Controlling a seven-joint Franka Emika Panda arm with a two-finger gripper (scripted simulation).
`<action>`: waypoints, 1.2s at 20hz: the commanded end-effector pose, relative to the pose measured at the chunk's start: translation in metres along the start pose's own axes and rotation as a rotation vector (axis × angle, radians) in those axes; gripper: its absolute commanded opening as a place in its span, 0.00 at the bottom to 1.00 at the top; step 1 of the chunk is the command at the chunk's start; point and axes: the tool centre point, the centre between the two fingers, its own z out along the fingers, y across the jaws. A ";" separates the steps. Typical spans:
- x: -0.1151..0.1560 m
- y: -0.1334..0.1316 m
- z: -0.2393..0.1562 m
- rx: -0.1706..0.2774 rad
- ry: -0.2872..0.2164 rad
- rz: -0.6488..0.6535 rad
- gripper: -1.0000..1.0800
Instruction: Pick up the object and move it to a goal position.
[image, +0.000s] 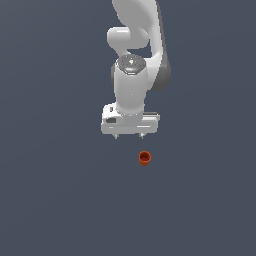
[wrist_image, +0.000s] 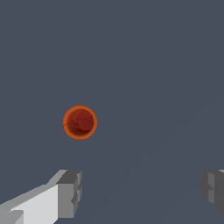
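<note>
The object (image: 144, 158) is a tiny orange-red cup with a darker hollow centre, standing upright on the flat grey-blue surface. The wrist view looks straight down into the object (wrist_image: 80, 122). My white gripper (image: 129, 135) hangs above the surface, just beyond the cup and slightly toward the exterior view's left of it. It is open, with its two short fingertips wide apart and nothing between them. In the wrist view the gripper (wrist_image: 142, 190) shows two grey pads (wrist_image: 70, 192) far apart, and the cup lies outside the gap between them.
The grey-blue surface (image: 60, 200) runs flat and featureless across both views. The white arm (image: 134, 35) rises behind the gripper at the top of the exterior view.
</note>
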 end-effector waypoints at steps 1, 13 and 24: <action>0.000 0.000 0.000 0.000 0.000 0.000 0.96; -0.005 -0.032 0.013 0.026 -0.014 -0.014 0.96; 0.004 -0.041 0.029 0.024 -0.018 0.001 0.96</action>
